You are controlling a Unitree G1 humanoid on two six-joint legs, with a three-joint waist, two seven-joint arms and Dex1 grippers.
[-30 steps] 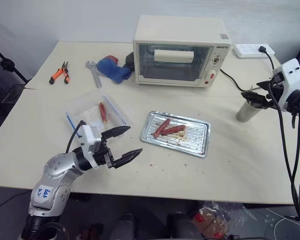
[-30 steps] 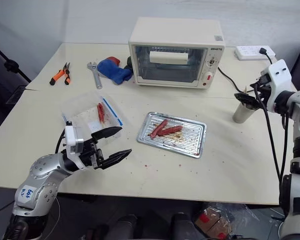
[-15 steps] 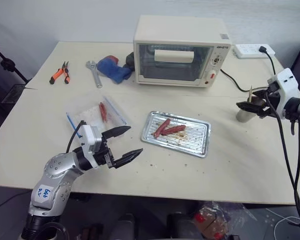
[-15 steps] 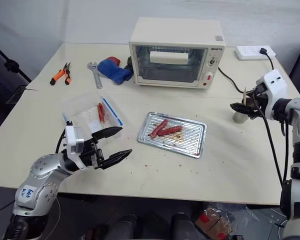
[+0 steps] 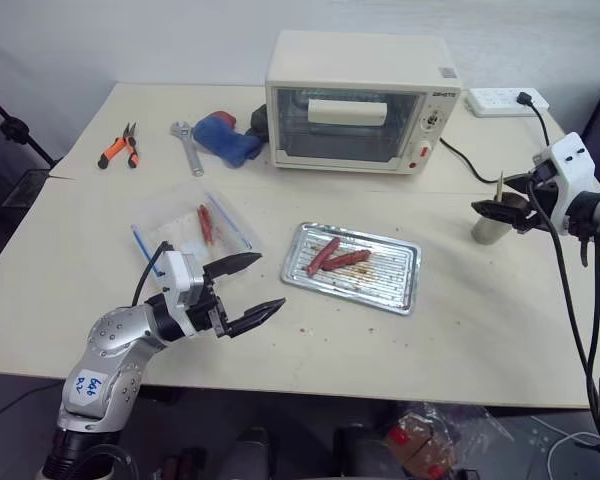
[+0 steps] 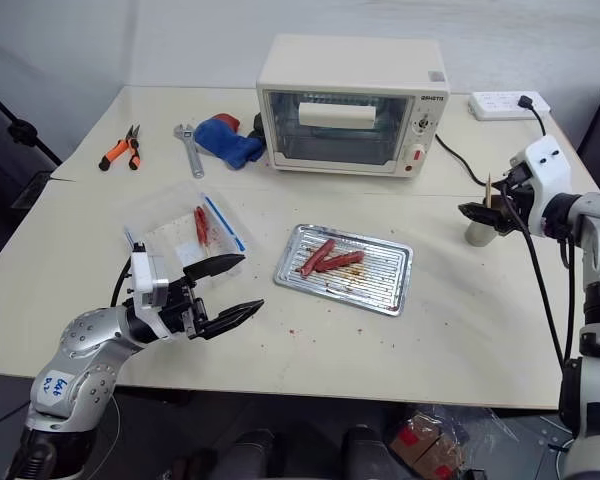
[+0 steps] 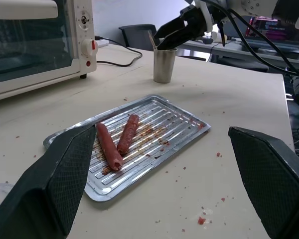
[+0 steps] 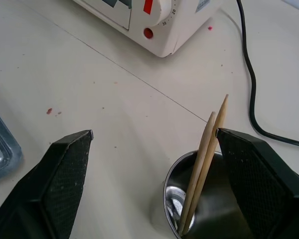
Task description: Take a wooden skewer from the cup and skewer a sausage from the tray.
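Right hand (image 5: 500,208) dropped to cup (image 5: 491,229) rim, fingers apart, skewers (image 8: 204,164) between.

Head stereo pair looks forward and down over the whole counter (image 5: 480,330), far off; both eyes share nearly the same scene. Left wrist cam sits low, facing across the tray (image 7: 154,134) toward the cup (image 7: 164,64). Right wrist cam is close above that cup (image 8: 199,209), looking down.
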